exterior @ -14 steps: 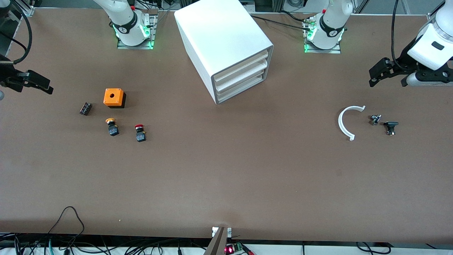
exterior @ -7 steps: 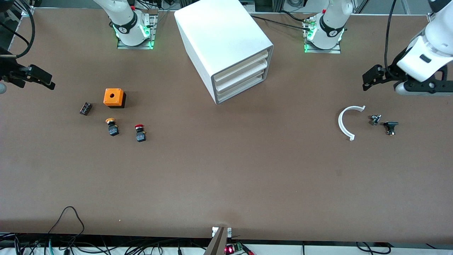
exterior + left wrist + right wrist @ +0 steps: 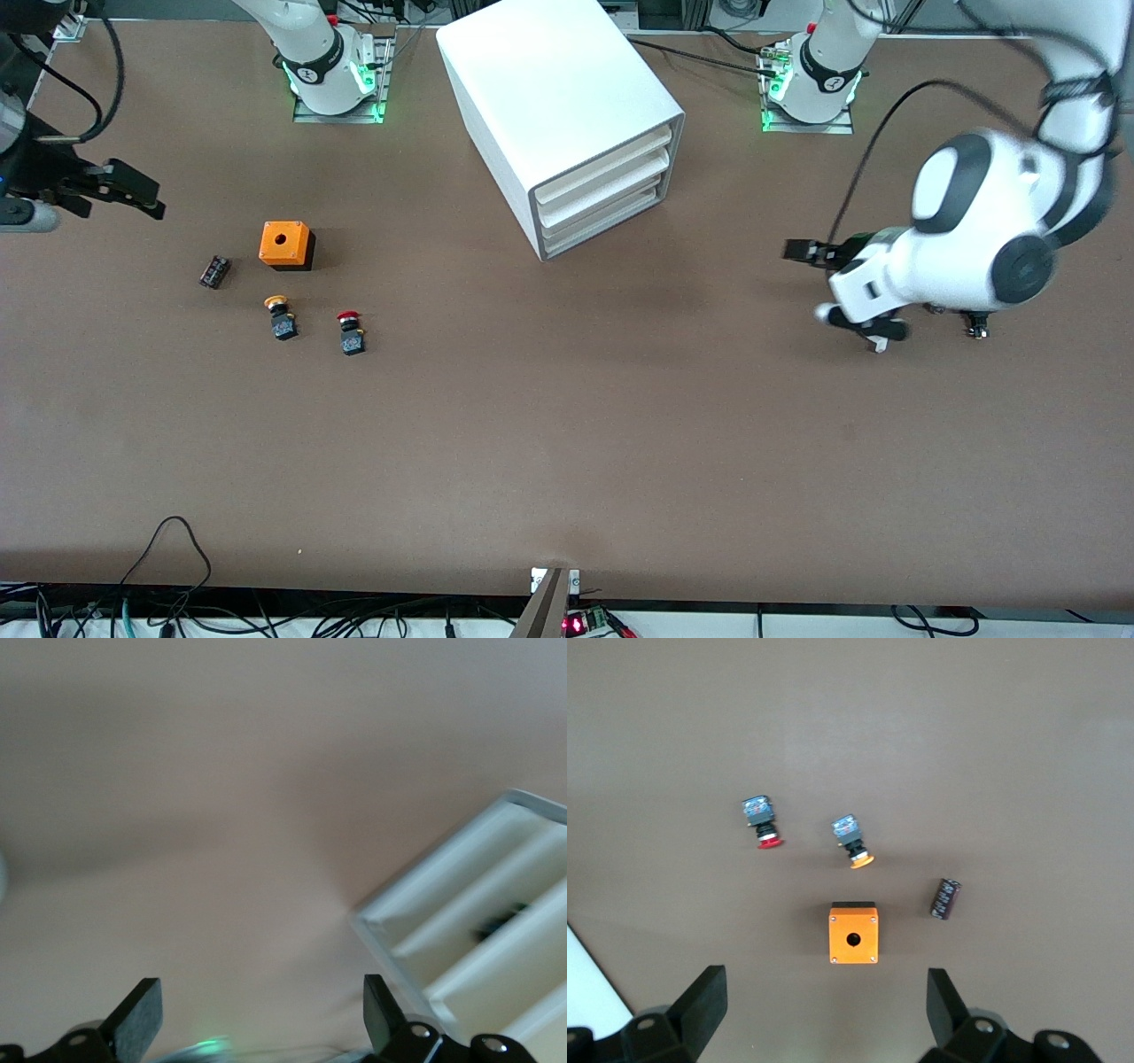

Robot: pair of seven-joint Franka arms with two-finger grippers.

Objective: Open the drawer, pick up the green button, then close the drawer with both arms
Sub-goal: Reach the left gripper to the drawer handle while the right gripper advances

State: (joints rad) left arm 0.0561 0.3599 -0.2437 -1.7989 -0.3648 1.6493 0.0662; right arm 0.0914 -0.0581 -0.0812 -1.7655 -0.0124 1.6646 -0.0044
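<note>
Drawer [image 3: 604, 221] sits shut at the bottom of the white cabinet [image 3: 558, 106]; we can't see the green button. Left gripper [image 3: 257, 1019] hangs with fingers apart over bare table, pointed at the cabinet front. Right gripper [image 3: 824, 1010] hovers spread high above the table, well away from the orange box [image 3: 853, 934]

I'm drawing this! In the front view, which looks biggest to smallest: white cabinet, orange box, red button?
1. White cabinet, by far the largest.
2. Orange box.
3. Red button, smallest.
</note>
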